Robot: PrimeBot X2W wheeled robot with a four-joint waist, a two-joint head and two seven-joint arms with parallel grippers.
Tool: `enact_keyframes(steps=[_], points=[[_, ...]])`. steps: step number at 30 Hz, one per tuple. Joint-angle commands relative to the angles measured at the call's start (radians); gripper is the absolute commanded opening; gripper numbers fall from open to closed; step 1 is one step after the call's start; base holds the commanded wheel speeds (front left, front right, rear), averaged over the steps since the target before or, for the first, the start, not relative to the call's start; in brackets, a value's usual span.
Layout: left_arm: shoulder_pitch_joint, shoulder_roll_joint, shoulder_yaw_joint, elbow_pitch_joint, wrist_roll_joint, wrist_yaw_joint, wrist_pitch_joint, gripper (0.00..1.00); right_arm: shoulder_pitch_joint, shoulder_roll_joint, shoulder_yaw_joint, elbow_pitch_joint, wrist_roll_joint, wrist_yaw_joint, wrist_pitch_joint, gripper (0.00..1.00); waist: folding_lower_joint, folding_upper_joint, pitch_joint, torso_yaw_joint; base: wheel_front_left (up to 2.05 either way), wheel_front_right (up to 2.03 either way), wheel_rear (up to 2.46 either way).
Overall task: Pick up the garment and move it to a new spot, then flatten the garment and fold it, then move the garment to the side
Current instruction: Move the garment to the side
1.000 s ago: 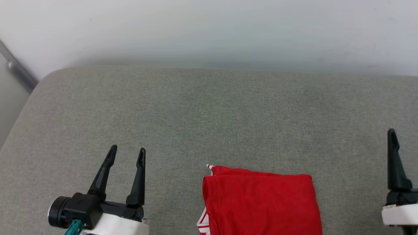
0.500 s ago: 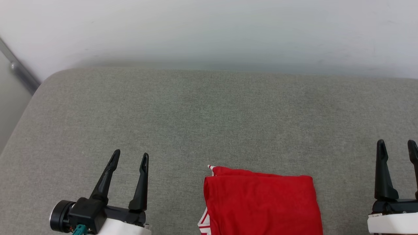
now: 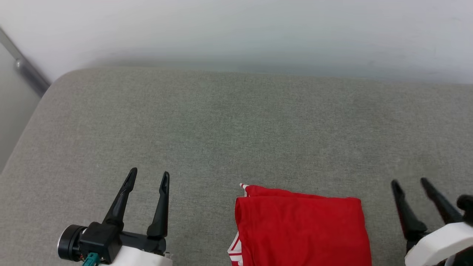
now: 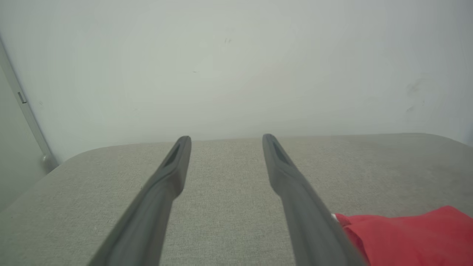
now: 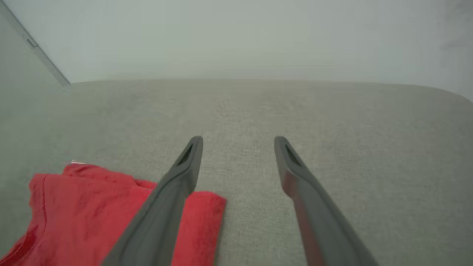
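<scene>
Right now the garment (image 3: 301, 229) lies folded into a neat red block on a soft grey cushion (image 3: 221, 122). In the head view it sits low and a bit right of the middle, and its near part runs off the bottom edge. A bit of red-and-white striped trim (image 3: 234, 254) peeks out at its lower left side. A tiny white tip (image 3: 242, 186) sticks out at its far left corner.

Both grippers are apart from the shirt, one on each side.

The left gripper (image 3: 149, 172) is well to the left of it. Its two dark fingers point away from the robot and lean a little to the right. They are spread wide with only cushion between them. Its black wrist and white forearm (image 3: 133, 256) sit in the lower left corner.

The right gripper (image 3: 409, 181) is near the shirt's right edge. Its fingers tilt up and to the left, and its white forearm (image 3: 436, 245) slants in from the lower right corner. These fingers are spread wide too and hold nothing. In the right wrist view one finger crosses in front of the shirt's corner, but it looks to be above the cloth, not on it.

Behind the cushion is a pale wall (image 3: 236, 29). A grey metal bar (image 3: 26, 70) runs down it at the far left.
</scene>
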Motion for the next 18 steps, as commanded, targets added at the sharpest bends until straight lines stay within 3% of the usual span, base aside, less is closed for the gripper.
enact_keyframes(steps=[1, 7, 10, 14, 18], points=[[-0.013, -0.005, 0.001, 0.000, 0.001, -0.001, -0.004, 1.00, 0.016, -0.017, 0.012, -0.019, 0.024, 0.000, 0.088, 1.00, 0.0000, -0.0001, 0.010, 0.009, 0.00, 0.00, 0.00], [-0.026, -0.015, 0.004, 0.010, -0.005, -0.001, -0.004, 1.00, 0.027, -0.053, 0.033, -0.127, 0.089, 0.000, 0.492, 1.00, 0.0000, -0.0001, 0.043, 0.033, 0.00, 0.00, 0.00], [-0.038, -0.019, 0.000, 0.013, -0.006, -0.001, -0.004, 1.00, 0.033, -0.037, 0.023, -0.170, 0.098, 0.000, 0.677, 1.00, 0.0000, -0.0001, 0.063, 0.048, 0.00, 0.00, 0.00], [-0.058, -0.021, -0.023, 0.027, -0.002, -0.001, -0.004, 1.00, 0.029, -0.022, 0.018, -0.185, 0.070, 0.000, 0.835, 1.00, 0.0000, -0.0001, 0.090, 0.075, 0.00, 0.00, 0.00], [-0.076, -0.026, -0.037, 0.034, -0.004, -0.001, -0.003, 1.00, 0.020, 0.011, 0.002, -0.158, 0.073, 0.000, 0.900, 1.00, 0.0000, -0.0001, 0.116, 0.104, 0.00, 0.00, 0.00]])
